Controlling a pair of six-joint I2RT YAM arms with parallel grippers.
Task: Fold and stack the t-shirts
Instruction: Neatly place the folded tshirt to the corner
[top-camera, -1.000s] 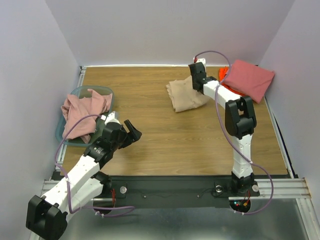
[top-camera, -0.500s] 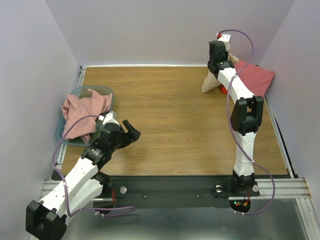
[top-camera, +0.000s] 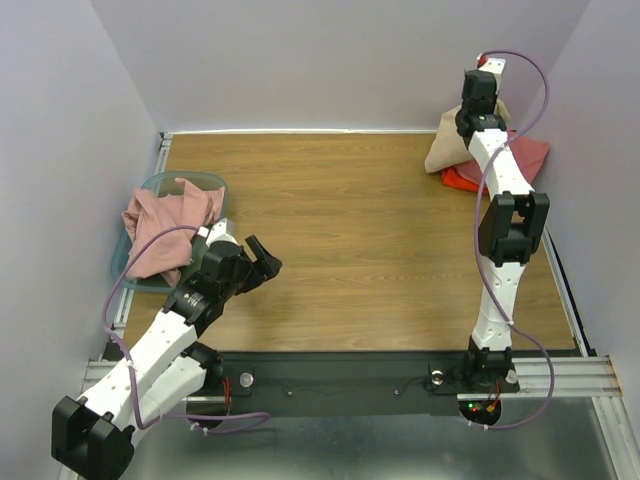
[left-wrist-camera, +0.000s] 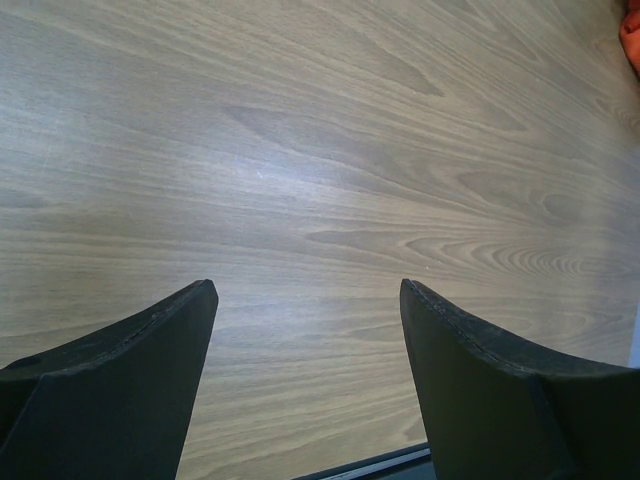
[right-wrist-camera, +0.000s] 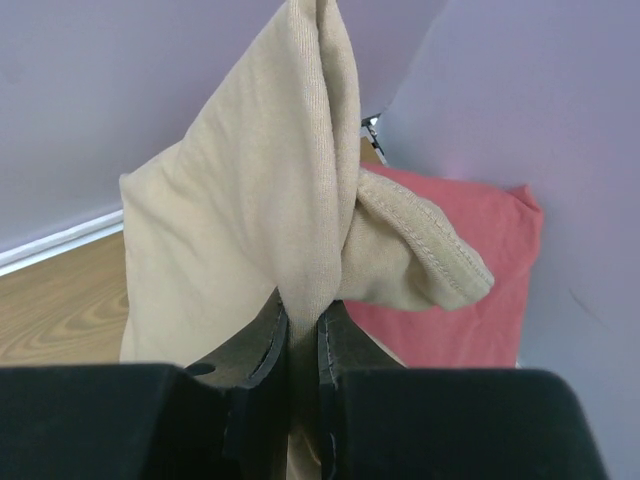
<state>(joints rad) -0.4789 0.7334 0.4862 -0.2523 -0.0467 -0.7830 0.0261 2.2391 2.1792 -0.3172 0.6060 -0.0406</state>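
Note:
My right gripper (top-camera: 478, 112) is shut on the folded tan t-shirt (top-camera: 447, 150) and holds it raised at the far right corner, hanging over the folded salmon-red t-shirt (top-camera: 528, 156). In the right wrist view the tan shirt (right-wrist-camera: 240, 210) is pinched between the fingers (right-wrist-camera: 262, 352), with the salmon-red shirt (right-wrist-camera: 470, 300) behind. A bit of bright orange shirt (top-camera: 458, 180) shows under the salmon-red one. The dusty pink t-shirt (top-camera: 165, 225) lies crumpled in the teal bin (top-camera: 160, 183) at the left. My left gripper (top-camera: 265, 260) is open and empty over bare wood (left-wrist-camera: 300, 200).
Purple walls enclose the wooden table (top-camera: 340, 240) on the left, back and right. The teal bin stands at the left edge. A metal rail (top-camera: 350, 375) runs along the near edge by the arm bases.
My right gripper has lifted the tan shirt off the table's middle back and carried it right and up, over the salmon-red shirt. The left arm has barely moved.

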